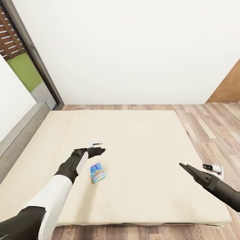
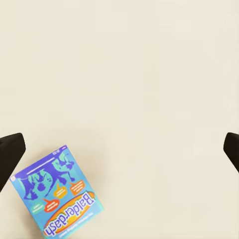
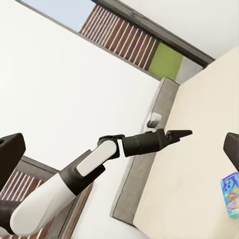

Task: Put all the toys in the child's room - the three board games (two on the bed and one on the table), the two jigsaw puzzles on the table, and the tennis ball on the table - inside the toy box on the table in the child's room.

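A blue board game (image 1: 97, 172) with cartoon print lies flat on the beige mattress of the bed (image 1: 140, 133), in its near-left part. My left gripper (image 1: 99, 149) hovers over the mattress just beyond the game, open and empty. In the left wrist view the game (image 2: 59, 196) sits off to one side of the wide-apart fingers (image 2: 11, 149), not between them. My right gripper (image 1: 185, 167) hangs above the bed's near-right part, well away from the game, also open and empty. The right wrist view catches the left gripper (image 3: 180, 133) and the game (image 3: 230, 195).
A grey bed frame edge (image 1: 20, 133) runs along the left, with a dark-framed glass door (image 1: 30, 63) behind it. Wood floor (image 1: 213, 123) lies right of the bed and a white wall (image 1: 133, 50) beyond it. A brown door (image 1: 228, 86) stands at the far right.
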Robot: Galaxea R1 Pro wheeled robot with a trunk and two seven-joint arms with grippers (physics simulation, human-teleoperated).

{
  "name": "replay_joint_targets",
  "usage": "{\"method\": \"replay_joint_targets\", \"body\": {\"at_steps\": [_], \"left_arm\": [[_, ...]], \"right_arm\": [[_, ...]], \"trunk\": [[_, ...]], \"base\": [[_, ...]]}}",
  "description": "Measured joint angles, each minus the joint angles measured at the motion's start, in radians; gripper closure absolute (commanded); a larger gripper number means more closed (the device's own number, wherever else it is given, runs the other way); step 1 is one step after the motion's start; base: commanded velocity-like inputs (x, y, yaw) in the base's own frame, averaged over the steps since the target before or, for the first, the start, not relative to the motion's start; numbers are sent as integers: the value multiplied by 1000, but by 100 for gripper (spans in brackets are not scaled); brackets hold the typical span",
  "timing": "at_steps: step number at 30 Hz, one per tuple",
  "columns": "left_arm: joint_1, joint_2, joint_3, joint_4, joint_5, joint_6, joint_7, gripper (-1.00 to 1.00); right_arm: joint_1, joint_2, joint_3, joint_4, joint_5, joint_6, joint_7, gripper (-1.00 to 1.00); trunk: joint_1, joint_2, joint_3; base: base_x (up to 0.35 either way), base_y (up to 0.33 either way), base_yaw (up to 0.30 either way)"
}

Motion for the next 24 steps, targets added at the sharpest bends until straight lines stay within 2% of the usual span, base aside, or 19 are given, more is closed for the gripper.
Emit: {"method": "replay_joint_targets", "body": {"at_steps": [18,24], "left_arm": [[-1,4,5,-9,0,-3,-4,-100],[-18,6,6,-10,0,-2,-4,-100]], "right_arm": [[0,2,0,0,0,-2,0,-100],[0,1,0,0,0,-1,0,-100]], "trunk": [[0,0,-29],[0,0,-39]], "base": [[0,0,0],[0,0,0]]}}
